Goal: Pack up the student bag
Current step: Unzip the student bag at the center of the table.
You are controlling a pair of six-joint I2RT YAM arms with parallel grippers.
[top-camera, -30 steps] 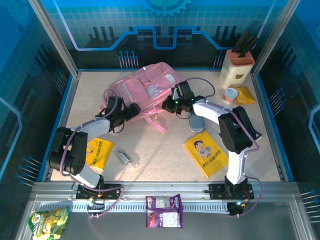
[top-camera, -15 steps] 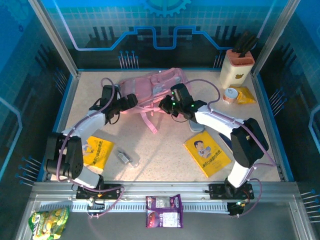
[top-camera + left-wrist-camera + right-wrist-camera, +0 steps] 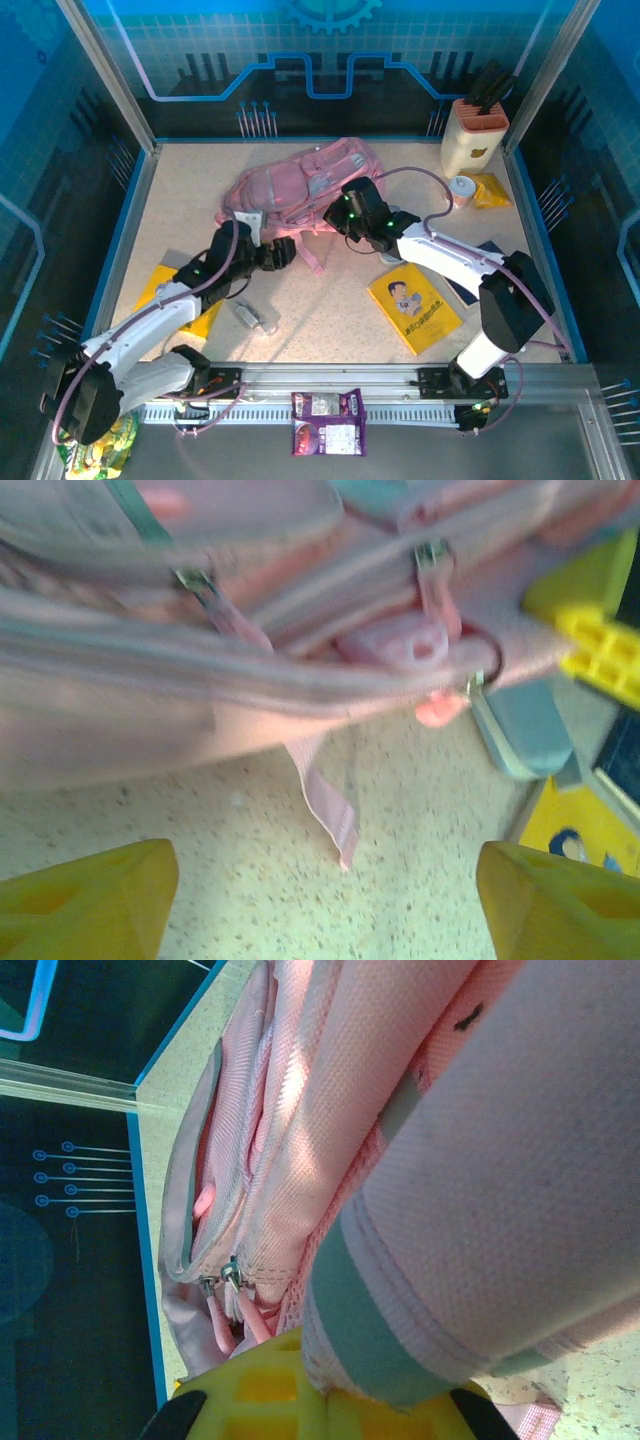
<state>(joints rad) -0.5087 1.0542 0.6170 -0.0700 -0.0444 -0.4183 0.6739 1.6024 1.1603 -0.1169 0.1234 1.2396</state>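
A yellow packet [image 3: 160, 285] lies on the speckled tabletop [image 3: 330, 320], well to the left of the student bag [image 3: 290, 185] and nearer the arms' bases, partly under the left arm [image 3: 150, 320]. The left claw [image 3: 283, 250] hovers just in front of the bag, its yellow fingers [image 3: 90, 895] spread wide with nothing between them. A loose pink strap [image 3: 325, 800] trails from the bag onto the tabletop ahead of it. The pink bag slumps at the far middle of the tabletop, zip pulls showing along its seams. At the bag's right front edge the right claw [image 3: 337, 213] is clenched on the bag's fabric, which drapes over its yellow finger [image 3: 265, 1400]. A grey pencil case [image 3: 520, 730] lies just right of the bag. A yellow booklet [image 3: 412, 305] lies nearer the bases and further right. A knife block [image 3: 472, 135] stands well right of the bag.
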